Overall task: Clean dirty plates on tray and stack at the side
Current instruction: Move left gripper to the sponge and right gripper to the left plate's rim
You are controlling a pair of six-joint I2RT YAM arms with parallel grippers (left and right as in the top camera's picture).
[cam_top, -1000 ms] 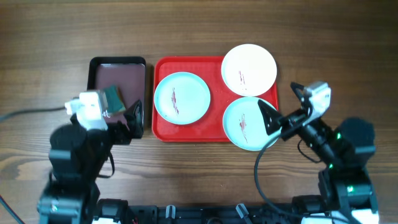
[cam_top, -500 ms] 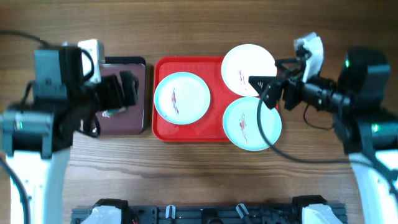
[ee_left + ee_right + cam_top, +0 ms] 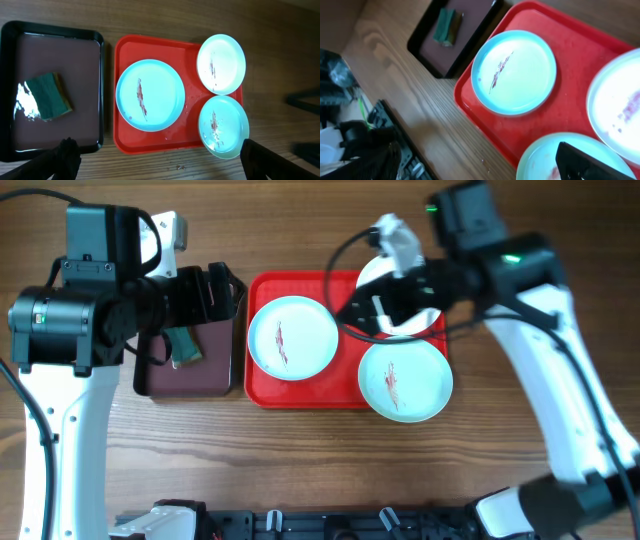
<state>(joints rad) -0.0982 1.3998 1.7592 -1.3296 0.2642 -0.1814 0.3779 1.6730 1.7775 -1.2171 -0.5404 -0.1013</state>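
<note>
On the table, the red tray [image 3: 346,385] sat centre, with all three plates on it, none stacked. The large pale blue plate [image 3: 292,337] lay flat in the left half with a thin reddish-brown streak at its centre. The smaller pale blue plate [image 3: 405,378] was at the near right corner, overhanging the rim, also streaked. The white plate [image 3: 221,64] was at the far right corner, over the rim, with a faint smear; the right arm hid most of it from overhead. The left gripper [image 3: 161,152] hung with its jaws spread wide and empty, high over the dark tray [image 3: 205,370] holding a green sponge [image 3: 48,96]. The right gripper [image 3: 477,162] was likewise spread wide, gripping nothing, above the red tray.
</note>
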